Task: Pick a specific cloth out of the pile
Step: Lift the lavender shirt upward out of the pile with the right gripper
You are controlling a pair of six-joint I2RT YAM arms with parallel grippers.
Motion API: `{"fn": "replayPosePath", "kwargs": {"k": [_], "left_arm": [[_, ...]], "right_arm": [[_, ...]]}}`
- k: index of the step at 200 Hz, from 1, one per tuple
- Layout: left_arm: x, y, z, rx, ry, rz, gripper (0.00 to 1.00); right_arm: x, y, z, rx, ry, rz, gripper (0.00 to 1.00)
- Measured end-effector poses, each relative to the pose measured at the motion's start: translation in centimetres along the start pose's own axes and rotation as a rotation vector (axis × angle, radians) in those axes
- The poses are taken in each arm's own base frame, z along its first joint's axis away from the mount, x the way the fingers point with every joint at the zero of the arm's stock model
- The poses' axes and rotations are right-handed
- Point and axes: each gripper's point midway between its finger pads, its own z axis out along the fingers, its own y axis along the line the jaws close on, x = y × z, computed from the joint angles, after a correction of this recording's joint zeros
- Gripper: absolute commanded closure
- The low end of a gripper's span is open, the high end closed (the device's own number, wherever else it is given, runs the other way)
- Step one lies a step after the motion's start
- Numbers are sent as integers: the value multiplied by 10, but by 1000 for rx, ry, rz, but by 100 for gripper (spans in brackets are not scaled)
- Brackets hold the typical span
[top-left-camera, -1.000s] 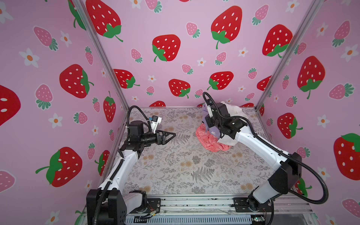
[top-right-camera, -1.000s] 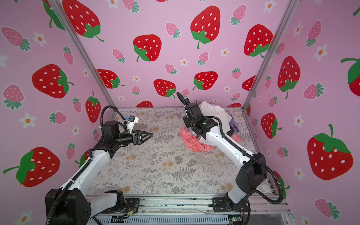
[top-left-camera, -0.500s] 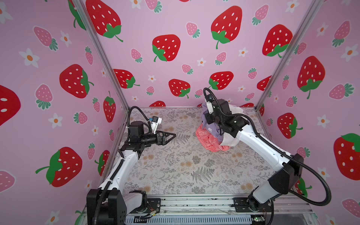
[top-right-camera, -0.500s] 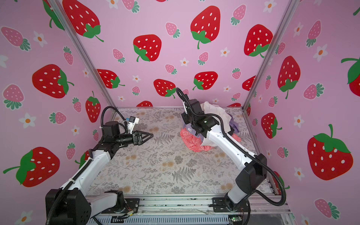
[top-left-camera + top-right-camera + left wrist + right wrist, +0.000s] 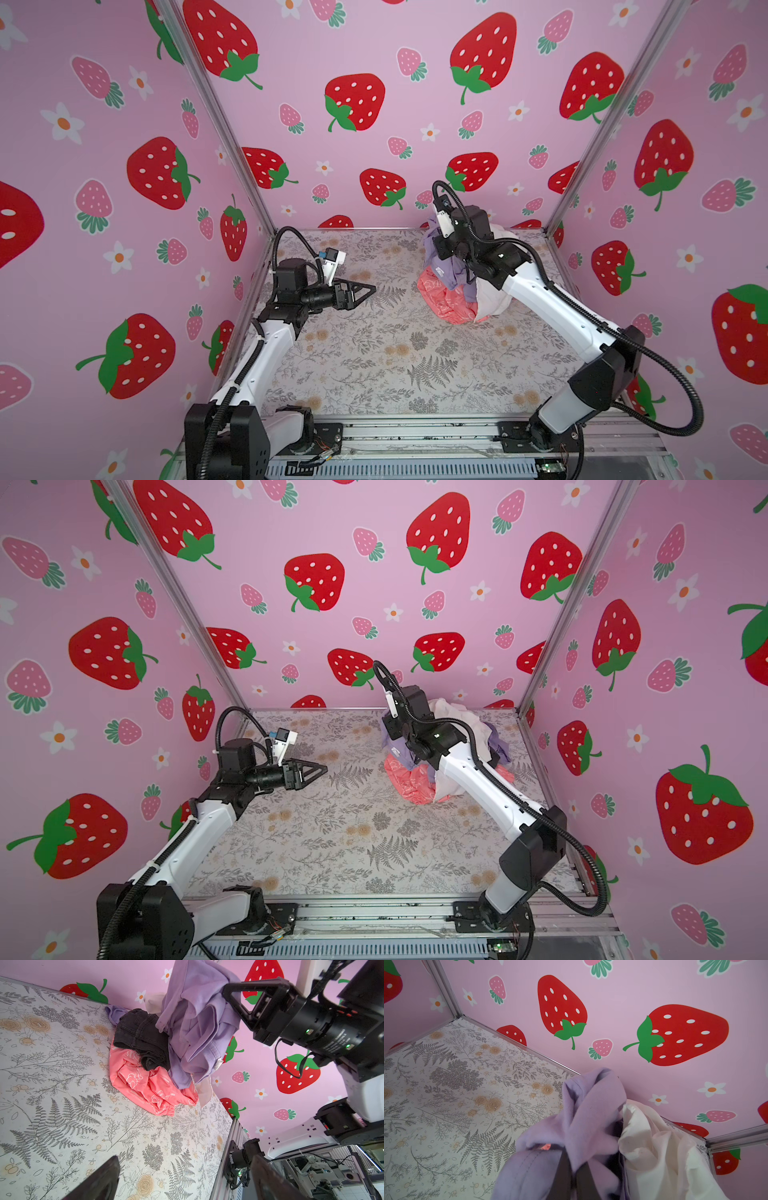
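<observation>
The cloth is lavender-purple. It hangs bunched from my right gripper, which is shut on its upper folds above the pile at the back right. In the left wrist view the cloth dangles from the black fingers, and its lower end still rests on the coral-pink cloth and the black cloth. My left gripper hovers open and empty over the floor, left of the pile.
A white cloth lies bunched right beside the held folds, against the back wall. Strawberry-printed walls close the floral floor on three sides. A metal rail runs along the front edge.
My right gripper has risen toward the back wall, pulling the lavender cloth higher out of the pile. The left arm has not moved.
</observation>
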Motion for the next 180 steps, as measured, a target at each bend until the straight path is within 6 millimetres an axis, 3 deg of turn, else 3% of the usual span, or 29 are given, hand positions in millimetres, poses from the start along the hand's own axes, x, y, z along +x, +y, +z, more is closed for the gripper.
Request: {"fn": "replayPosePath", "kwargs": {"k": [45, 127, 180], "left_arm": [[0, 0, 0, 0, 0, 0, 1], [1, 0, 0, 0, 2, 2, 1], [1, 0, 0, 0, 2, 5, 1]], "right_arm": [[-5, 2, 4, -5, -8, -7, 100], [-38, -5, -3, 8, -83, -16, 100], [-47, -3, 10, 22, -94, -48, 100]]}}
